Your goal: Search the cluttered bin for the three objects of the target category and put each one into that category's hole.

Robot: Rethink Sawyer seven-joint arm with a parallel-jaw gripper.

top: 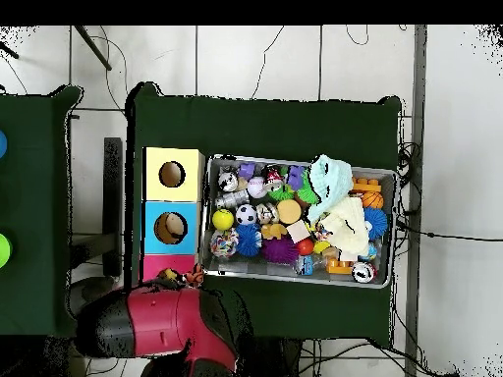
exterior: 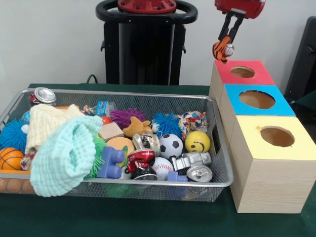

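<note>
My gripper (exterior: 224, 45) hangs at the top right, shut on a small orange, black and white striped toy (exterior: 221, 51). It holds the toy in the air just above and left of the round hole (exterior: 242, 72) of the red-topped wooden box (exterior: 261, 78). In the overhead view the gripper (top: 183, 278) and the red arm cover most of the red-topped box (top: 155, 264), so its hole is hidden there. The wire mesh bin (exterior: 223, 148) lies left of the boxes, full of toys, and shows in the overhead view too (top: 301, 282).
The blue-topped box (exterior: 279, 105) and the yellow-topped box (exterior: 301, 148) stand in a row nearer the camera. The bin holds a soccer ball (exterior: 171, 145), a yellow smiley ball (exterior: 197, 141), a mint cloth (exterior: 64, 153), a cream cloth (exterior: 47, 123) and cans.
</note>
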